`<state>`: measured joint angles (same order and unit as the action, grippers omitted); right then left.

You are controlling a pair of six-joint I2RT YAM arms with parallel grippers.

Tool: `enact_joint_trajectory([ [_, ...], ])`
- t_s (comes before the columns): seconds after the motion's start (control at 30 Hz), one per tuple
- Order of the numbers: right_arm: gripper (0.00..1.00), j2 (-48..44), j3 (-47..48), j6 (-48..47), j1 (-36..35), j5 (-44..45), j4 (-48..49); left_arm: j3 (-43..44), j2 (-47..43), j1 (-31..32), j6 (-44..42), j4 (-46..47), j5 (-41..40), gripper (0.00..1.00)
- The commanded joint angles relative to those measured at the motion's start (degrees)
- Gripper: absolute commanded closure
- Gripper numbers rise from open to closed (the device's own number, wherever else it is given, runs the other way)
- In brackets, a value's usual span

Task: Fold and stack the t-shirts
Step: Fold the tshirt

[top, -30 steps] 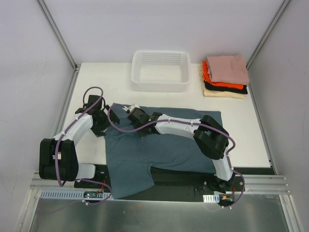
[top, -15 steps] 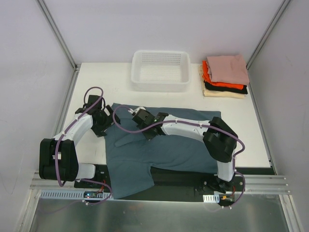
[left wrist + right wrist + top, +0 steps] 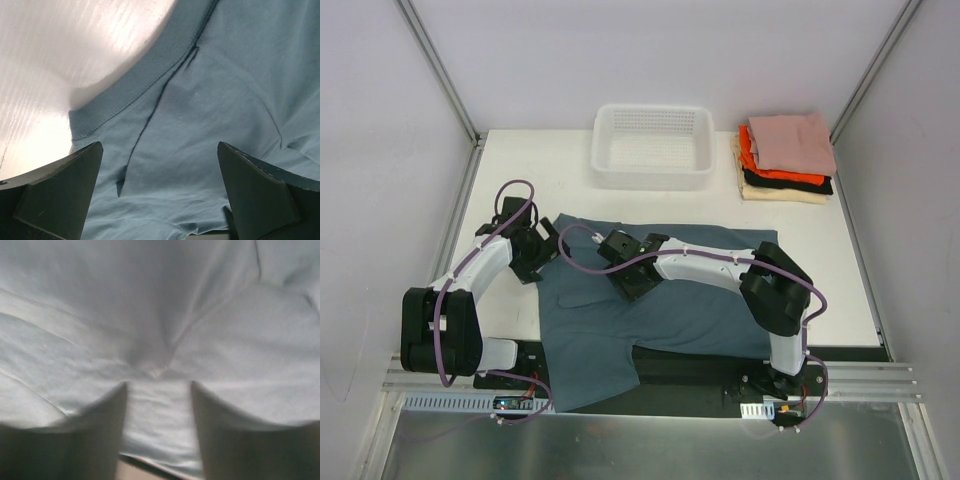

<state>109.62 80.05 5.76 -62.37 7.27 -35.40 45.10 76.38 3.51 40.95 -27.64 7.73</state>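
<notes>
Out left, the left gripper (image 3: 159, 146) hovers, jaws spread wide, over a ribbed edge of the blue-grey shirt (image 3: 690, 315), which lies flat on the table (image 3: 840, 270). The right gripper (image 3: 158, 385) is letting go of a pucker of its cloth. The folded stack (image 3: 785, 150) sits far right.

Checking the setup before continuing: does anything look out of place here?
The shirt hangs at its near-left corner off the table, over the rail. In the stack at far right, the pink tee sits skewed. Nothing looks damaged.
</notes>
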Motion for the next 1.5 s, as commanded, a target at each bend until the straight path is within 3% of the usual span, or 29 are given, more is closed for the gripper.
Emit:
enact_joint_trajectory([
  [0.0,0.31,-2.2,1.4,2.6,0.6,0.3,-5.6,0.8,-1.9,-0.3,-1.2,0.0,1.8,0.01],
  [0.1,0.13,-4.2,0.9,3.9,1.8,0.8,-5.8,1.5,-2.1,-0.3,-1.1,0.0,2.6,0.01],
  [0.13,0.03,-6.0,0.3,4.3,2.9,0.7,-5.8,1.8,-2.1,-0.3,-1.0,0.0,3.0,0.01],
  [0.4,0.04,-18.8,-7.9,6.0,15.9,0.3,-3.8,9.5,1.5,4.8,-1.0,0.2,3.8,0.01],
  [0.67,0.04,-24.8,-14.6,4.3,37.5,-0.7,-1.9,21.0,17.1,8.9,-0.9,0.1,3.7,0.01],
  [0.8,0.03,-20.7,-14.3,2.4,46.2,0.0,-0.6,25.5,23.9,9.0,-0.3,0.1,4.8,0.01],
  [1.0,0.04,-11.9,-11.9,0.9,56.5,-9.4,2.0,29.0,31.4,8.4,-0.3,0.0,3.6,0.01],
  [1.13,0.04,-4.8,-7.8,0.4,59.8,-15.1,2.5,27.9,33.3,5.7,0.1,0.1,2.5,0.01],
  [1.47,0.03,9.3,5.9,-1.8,61.9,-15.9,-1.3,30.8,37.7,-0.1,-1.7,-0.2,2.9,0.01],
])
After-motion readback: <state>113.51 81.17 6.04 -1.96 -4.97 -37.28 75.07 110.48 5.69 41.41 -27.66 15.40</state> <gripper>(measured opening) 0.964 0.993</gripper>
